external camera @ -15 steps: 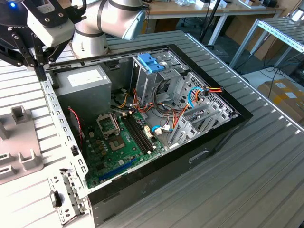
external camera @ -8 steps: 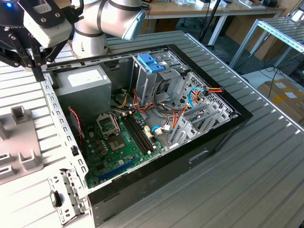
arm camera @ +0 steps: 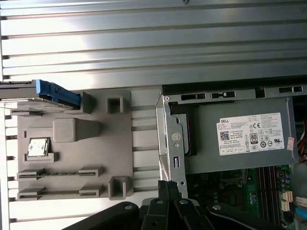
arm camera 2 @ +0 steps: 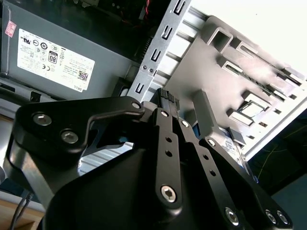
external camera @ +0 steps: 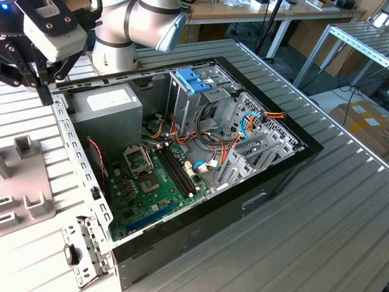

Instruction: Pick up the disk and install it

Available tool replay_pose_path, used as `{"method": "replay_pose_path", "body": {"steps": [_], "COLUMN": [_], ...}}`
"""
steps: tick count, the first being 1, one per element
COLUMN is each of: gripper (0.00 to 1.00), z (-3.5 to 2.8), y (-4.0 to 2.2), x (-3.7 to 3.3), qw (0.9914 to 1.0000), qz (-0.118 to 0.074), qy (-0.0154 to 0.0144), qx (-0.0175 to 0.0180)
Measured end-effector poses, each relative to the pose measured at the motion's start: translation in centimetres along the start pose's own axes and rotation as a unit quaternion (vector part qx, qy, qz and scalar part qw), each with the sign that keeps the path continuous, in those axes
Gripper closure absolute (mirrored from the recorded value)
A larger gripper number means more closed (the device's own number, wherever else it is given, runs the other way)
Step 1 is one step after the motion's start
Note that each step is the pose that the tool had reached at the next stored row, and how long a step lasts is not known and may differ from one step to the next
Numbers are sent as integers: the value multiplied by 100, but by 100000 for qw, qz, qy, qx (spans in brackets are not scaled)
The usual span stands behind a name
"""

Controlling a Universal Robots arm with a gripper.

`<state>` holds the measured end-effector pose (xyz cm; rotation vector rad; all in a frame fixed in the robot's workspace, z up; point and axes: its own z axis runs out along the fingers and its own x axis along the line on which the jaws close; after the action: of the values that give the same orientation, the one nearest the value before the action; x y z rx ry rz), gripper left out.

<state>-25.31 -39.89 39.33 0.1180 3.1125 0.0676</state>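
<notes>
Here the gripper [arm camera 2: 166, 96], jaws clenched on nothing, hangs over the case [external camera: 67, 140] rim at the upper left of the exterior view. The disk [arm camera: 55, 92] sits edge-on in the grey fixture [arm camera: 120, 141] beside the case, apart from the gripper.

Desk [external camera: 255, 12] behind — cardboard box [external camera: 364, 125] on floor [external camera: 325, 91].

The ribbed metal bench [external camera: 316, 231] is carrying an open computer case [external camera: 243, 210], which is lying on its side across the middle. Just beside it, toward the exterior view's left, a grey parts tray [external camera: 27, 182] is sitting flat on the slats.
</notes>
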Motion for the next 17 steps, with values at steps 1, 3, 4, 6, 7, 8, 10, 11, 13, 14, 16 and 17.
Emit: {"method": "replay_pose_path", "body": {"steps": [1, 3, 4, 6, 7, 8, 10, 11, 13, 14, 16, 17], "gripper": [89, 89, 89, 89, 89, 89, 89, 89, 89, 89, 89, 89], "z": [0, -1, -1, -1, -1, -2, -2, -2, -2, -2, -3, -3], "y": [-1, -2, -2, -3, -4, -4, -5, -5, -6, -7, -8, -8], "x": [10, 21, 28, 41, 45, 51, 63, 70, 80, 86, 98, 103], "qw": [100000, 100000, 100000, 100000, 100000, 100000, 100000, 100000, 100000, 100000, 100000, 100000], "qz": [-1, -1, -2, -1, -1, -1, 0, -1, 0, 0, -1, -1], "qy": [0, 1, -1, 0, 1, 1, 2, -4, 1, 0, 0, 1], "qx": [2, 2, 0, 0, 1, 2, 1, -2, 1, 0, -1, -1]}}
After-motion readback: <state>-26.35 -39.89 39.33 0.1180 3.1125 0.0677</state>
